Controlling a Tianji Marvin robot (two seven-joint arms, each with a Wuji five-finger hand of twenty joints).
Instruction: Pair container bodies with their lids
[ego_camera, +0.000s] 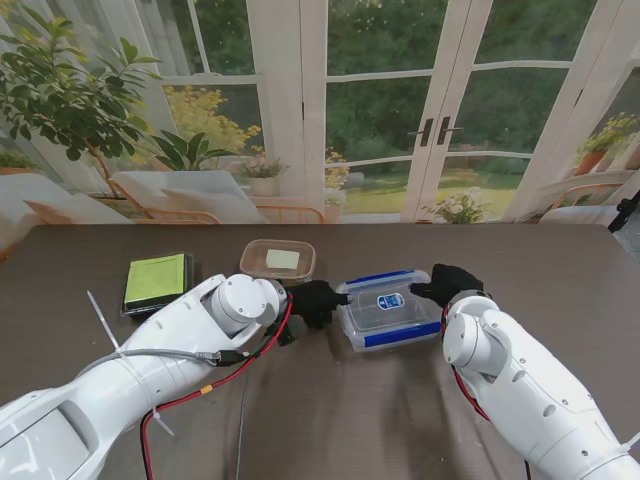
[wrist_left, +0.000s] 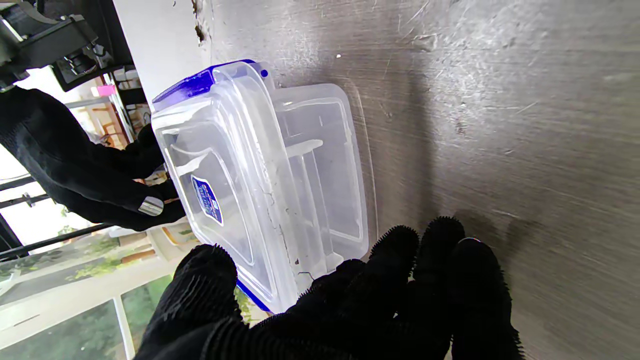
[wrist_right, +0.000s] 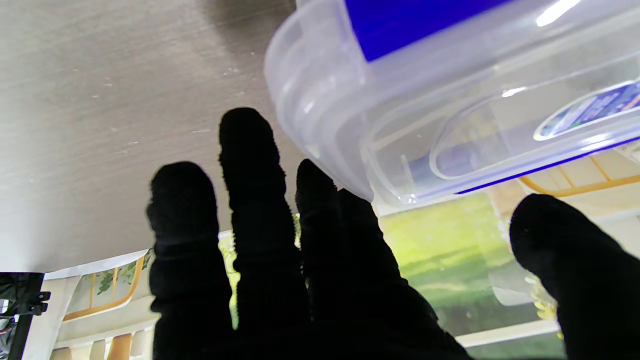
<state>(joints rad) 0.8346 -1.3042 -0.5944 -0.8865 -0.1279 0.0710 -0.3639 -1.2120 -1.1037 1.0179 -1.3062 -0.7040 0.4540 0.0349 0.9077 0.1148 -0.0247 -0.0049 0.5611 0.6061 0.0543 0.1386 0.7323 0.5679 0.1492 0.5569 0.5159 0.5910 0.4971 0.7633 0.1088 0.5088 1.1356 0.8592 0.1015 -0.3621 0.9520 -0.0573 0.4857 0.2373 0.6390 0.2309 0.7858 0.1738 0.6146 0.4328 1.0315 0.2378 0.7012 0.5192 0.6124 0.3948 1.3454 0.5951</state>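
Stand view: we see a clear box with a blue-clipped lid mid-counter, between both black-gloved hands. Left hand sits at the box's left end, fingers spread; left wrist view shows fingertips right by the box wall, but we cannot tell if they grip. Right hand is at the right end, fingers apart, thumb over the lid edge, fingers touching the box corner. Farther from us, a lidded tub and a green-topped container sit to the left.
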